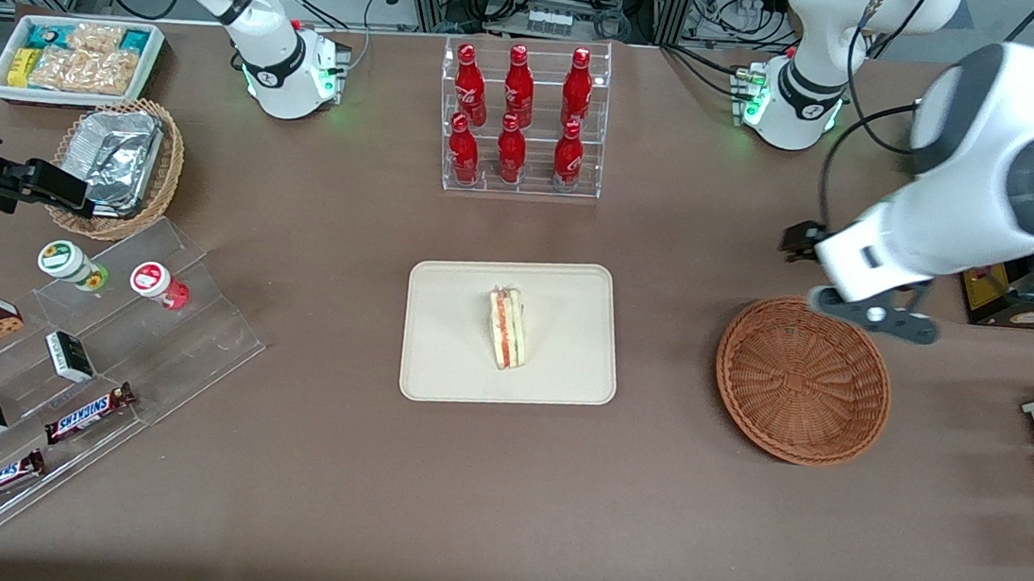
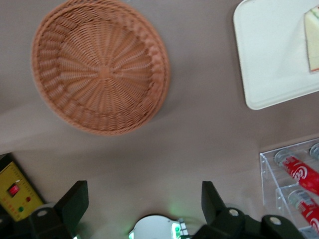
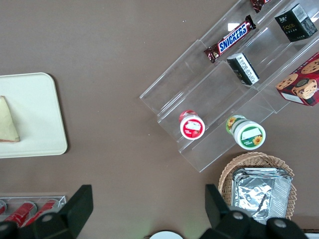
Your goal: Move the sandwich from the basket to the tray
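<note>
- Sandwich [image 1: 507, 328] lies on the tray [image 1: 453, 360], cut side up, near the middle; the placing looks done.
- Basket [image 1: 802, 380] empty, well apart from the tray, toward the working arm's end of the counter [image 1: 320, 461].
- Hand [image 2: 144, 204] high above the counter, beside the basket, fingers [image 2: 75, 201] spread wide, holding nothing.
- Step in hand, by my judgement: retreat. Lift straight and clear; avoid the basket rim.
- Basket: stiff reddish-brown wicker, round, shallow. Tray: smooth cream, low rim, rounded corners. Sandwich: soft pale bread, red and green layers.

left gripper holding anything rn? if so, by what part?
Nothing. The gripper is open and empty, above the table just past the empty basket. The sandwich lies on the tray.
</note>
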